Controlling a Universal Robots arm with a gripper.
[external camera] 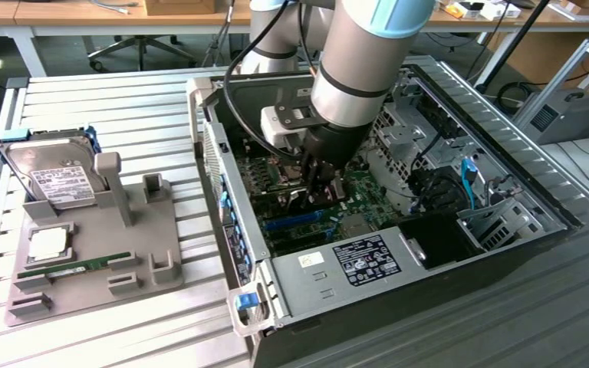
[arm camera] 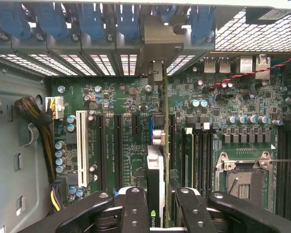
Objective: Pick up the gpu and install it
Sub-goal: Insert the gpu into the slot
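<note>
The gpu (arm camera: 156, 165) is seen edge-on in the wrist view, a thin card with a silvery block on one side. Its metal bracket end (arm camera: 158, 73) reaches the rear slot openings of the case. It stands upright over the black expansion slots of the green motherboard (arm camera: 121, 97). My gripper (arm camera: 160, 211) is shut on the card, with one black finger (arm camera: 135, 208) on each side. In the exterior view the gripper (external camera: 315, 188) is lowered deep inside the open PC case (external camera: 376, 264), over the motherboard. Whether the card sits fully in a slot cannot be told.
A white slot (arm camera: 81, 141), cable bundle (arm camera: 36, 116) and CPU socket (arm camera: 242, 177) flank the card. Blue latches (arm camera: 87, 22) line the rear wall. On the exterior view's left, a grey fixture (external camera: 90, 268) holds a hard drive (external camera: 57, 175), a CPU (external camera: 47, 244) and a RAM stick (external camera: 74, 267).
</note>
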